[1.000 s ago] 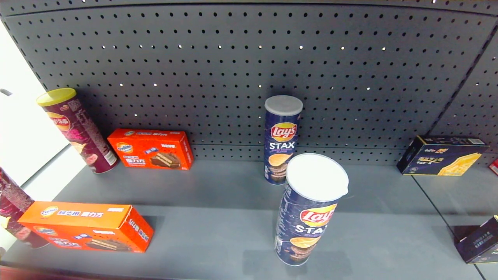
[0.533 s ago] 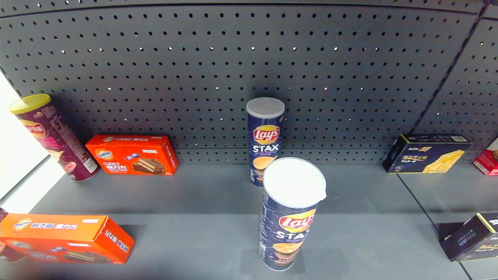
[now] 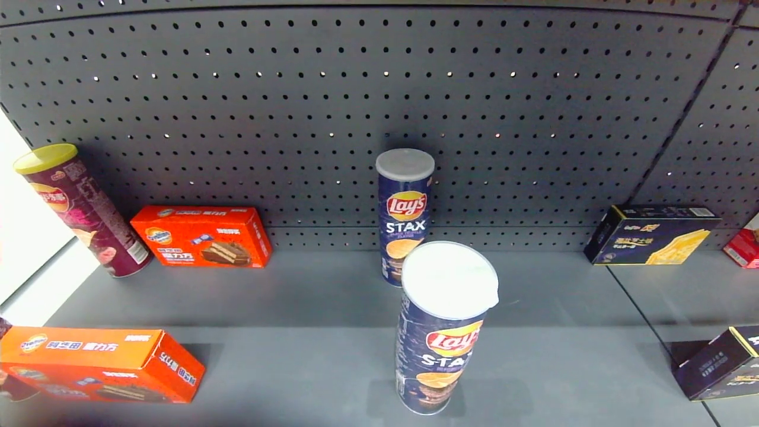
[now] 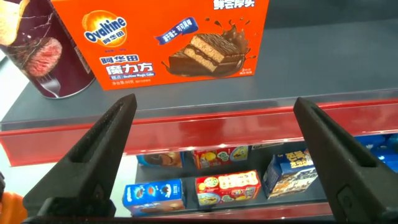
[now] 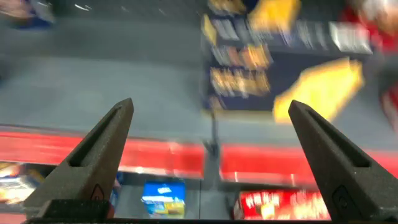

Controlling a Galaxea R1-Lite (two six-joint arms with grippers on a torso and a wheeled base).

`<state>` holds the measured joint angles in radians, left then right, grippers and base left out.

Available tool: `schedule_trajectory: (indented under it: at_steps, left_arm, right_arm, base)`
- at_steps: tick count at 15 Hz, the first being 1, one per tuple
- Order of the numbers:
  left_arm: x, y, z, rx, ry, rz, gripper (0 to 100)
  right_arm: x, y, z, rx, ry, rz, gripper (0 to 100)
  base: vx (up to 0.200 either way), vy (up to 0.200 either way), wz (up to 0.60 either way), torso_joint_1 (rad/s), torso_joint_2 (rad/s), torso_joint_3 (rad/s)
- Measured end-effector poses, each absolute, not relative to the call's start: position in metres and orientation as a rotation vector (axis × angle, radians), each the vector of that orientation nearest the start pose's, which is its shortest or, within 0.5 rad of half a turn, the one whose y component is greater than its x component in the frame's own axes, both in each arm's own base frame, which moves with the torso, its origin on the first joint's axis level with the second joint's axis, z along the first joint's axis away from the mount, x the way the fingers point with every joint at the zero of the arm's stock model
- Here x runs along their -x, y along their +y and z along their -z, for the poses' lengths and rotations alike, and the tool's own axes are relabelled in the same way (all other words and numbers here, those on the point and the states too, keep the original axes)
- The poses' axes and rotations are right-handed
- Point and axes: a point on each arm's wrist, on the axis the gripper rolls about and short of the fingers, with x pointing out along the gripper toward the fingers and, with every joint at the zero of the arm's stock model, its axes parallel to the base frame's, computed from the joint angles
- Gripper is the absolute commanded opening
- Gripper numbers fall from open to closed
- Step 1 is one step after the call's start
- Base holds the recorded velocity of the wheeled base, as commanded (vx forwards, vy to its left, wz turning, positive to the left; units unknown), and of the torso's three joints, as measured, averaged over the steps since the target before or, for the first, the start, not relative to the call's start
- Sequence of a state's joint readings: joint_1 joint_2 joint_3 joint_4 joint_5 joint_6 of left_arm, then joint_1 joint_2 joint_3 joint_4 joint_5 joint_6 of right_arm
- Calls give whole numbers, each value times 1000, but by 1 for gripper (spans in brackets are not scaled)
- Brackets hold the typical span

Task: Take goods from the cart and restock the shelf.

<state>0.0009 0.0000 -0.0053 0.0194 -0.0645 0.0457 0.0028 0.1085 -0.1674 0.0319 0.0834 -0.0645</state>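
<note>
We see the goods on a dark grey shelf (image 3: 308, 308) backed by a pegboard panel (image 3: 267, 89). Two tall, dark blue chip cans with pale lids stand upright. The near blue can (image 3: 442, 341) is at the middle front. The far blue can (image 3: 405, 216) stands at its 12 o'clock against the panel, apart from it.

At 10 o'clock from the near blue can lies the rear orange box (image 3: 201, 236), a flat carton picturing a chocolate wafer. Near it, at its 9 o'clock, is a maroon can (image 3: 80, 210) with a yellow lid. At 9 o'clock, by the shelf's front edge, lies the front orange box (image 3: 98, 365), and a second maroon can (image 4: 53, 56) stands just beside it.

One navy box (image 3: 652, 234) with yellow print sits at 2 o'clock against the panel, and the other navy box (image 3: 714, 362) at 3 o'clock. A red box (image 3: 741, 249) shows at the far edge.

We count two blue cans, two orange boxes, two maroon cans, two navy boxes and one red box.

The left end effector (image 4: 214, 102) has its fingers spread wide and holds nothing. It is in front of the shelf's red edge strip (image 4: 205, 127), facing the front orange box. The right end effector (image 5: 211, 106) is likewise spread and empty.
</note>
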Motion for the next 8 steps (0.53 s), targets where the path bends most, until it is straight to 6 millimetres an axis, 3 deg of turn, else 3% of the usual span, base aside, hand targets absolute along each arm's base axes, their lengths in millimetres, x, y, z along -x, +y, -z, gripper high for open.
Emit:
schedule_trajectory:
  at_steps: [4, 8]
  left_arm:
    - [23, -1, -75, -45, 12, 63, 100]
    - [23, -1, -75, -45, 12, 64, 100]
  right_arm:
    - [5, 7, -179, 103, 16, -355, 100]
    - [-34, 12, -199, 101, 126, -490, 100]
  base:
    - [0, 0, 0, 0, 0, 0]
    - [0, 0, 0, 0, 0, 0]
